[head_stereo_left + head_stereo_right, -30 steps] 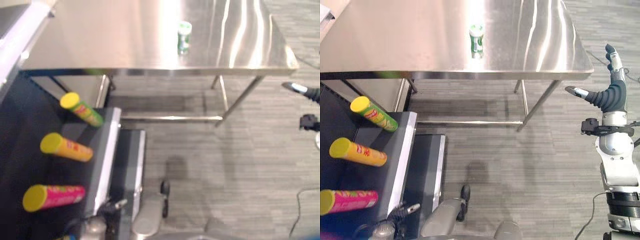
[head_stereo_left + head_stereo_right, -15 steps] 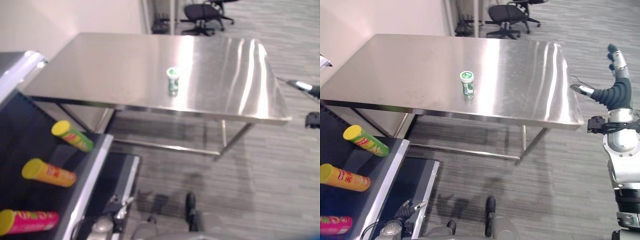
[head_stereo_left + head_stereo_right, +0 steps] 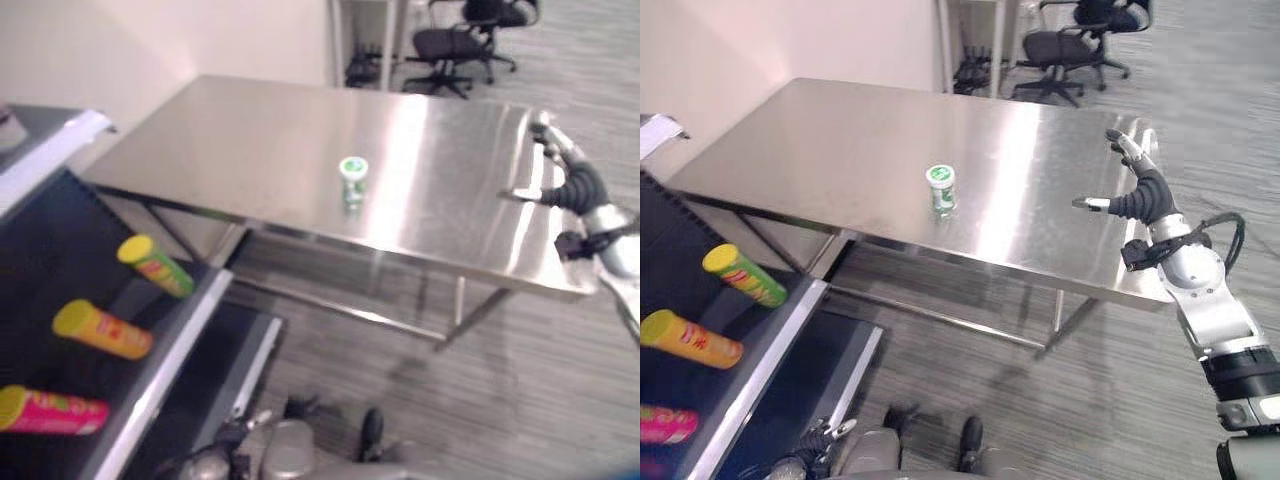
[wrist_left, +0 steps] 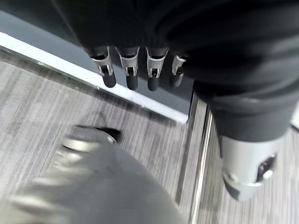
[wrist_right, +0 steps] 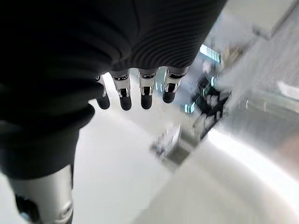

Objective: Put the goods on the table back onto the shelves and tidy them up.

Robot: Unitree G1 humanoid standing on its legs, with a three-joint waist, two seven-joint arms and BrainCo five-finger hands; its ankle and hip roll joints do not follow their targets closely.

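Observation:
A small green and white can [image 3: 940,188] stands upright near the middle of the steel table [image 3: 820,150]. My right hand [image 3: 1145,195] hovers over the table's right end, well to the right of the can, open with straight fingers [image 5: 142,91] and nothing in it. On the dark shelf [image 3: 60,290] at the left lie three tubes with yellow lids: a green one [image 3: 155,265], an orange one [image 3: 100,330] and a pink one [image 3: 50,410]. My left hand [image 4: 127,65] hangs low beside the shelf's grey front edge [image 4: 117,88], open and empty.
Black office chairs [image 3: 1065,45] stand beyond the table's far end. A pale wall [image 3: 120,50] runs along the left. The shelf's white top edge [image 3: 70,135] juts out at the upper left. Grey carpet [image 3: 1060,400] lies in front of the table.
The camera has lifted, showing the whole table. My right hand has swung from beyond the table's right side to above its right end. The can stays put.

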